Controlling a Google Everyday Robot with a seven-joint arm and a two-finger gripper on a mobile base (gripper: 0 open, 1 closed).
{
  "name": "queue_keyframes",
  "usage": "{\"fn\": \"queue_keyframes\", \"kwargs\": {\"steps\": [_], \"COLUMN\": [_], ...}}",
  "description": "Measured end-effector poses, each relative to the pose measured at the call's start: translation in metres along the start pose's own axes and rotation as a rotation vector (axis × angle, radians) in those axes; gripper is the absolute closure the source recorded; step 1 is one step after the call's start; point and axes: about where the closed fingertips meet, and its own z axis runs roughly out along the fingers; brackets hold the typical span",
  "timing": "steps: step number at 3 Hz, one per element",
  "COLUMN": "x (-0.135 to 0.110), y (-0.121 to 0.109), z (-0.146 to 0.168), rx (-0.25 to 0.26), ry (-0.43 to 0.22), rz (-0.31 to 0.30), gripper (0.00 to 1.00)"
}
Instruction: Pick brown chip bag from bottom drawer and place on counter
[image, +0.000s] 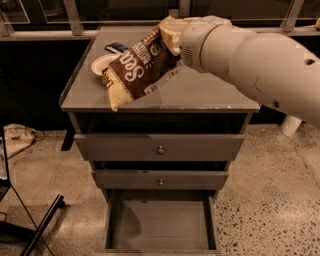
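Grey counter (200, 92), white bowl (99, 64) and dark bar (116, 47) at back, tool (175, 36) holding brown chip bag (142, 67) above

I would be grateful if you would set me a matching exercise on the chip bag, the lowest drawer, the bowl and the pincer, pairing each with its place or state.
Things:
1. brown chip bag
2. bottom drawer
3. white bowl
4. pincer

Places or states:
A. pulled open, nearest the floor
B. on the counter, partly hidden behind the bag
C. tilted over the counter, held by its upper end
D. above the counter's rear, gripping the bag's cream end

Pairs: 1-C, 2-A, 3-B, 4-D
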Motion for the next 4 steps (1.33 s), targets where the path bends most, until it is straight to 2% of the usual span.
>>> {"fn": "queue_keyframes", "kwargs": {"steps": [1,2,3,4], "x": [0.000,0.002,0.012,0.033], "y": [0.000,-0.017,-0.042,-0.070], "z": [0.000,-0.001,0.002,0.008], "rx": [0.000,0.028,0.059,0.097], "ry": [0.000,0.007,0.040,0.082], "rz": [0.000,-0.028,-0.073,-0.092], "gripper": [1.00,1.00,1.00,1.00]}}
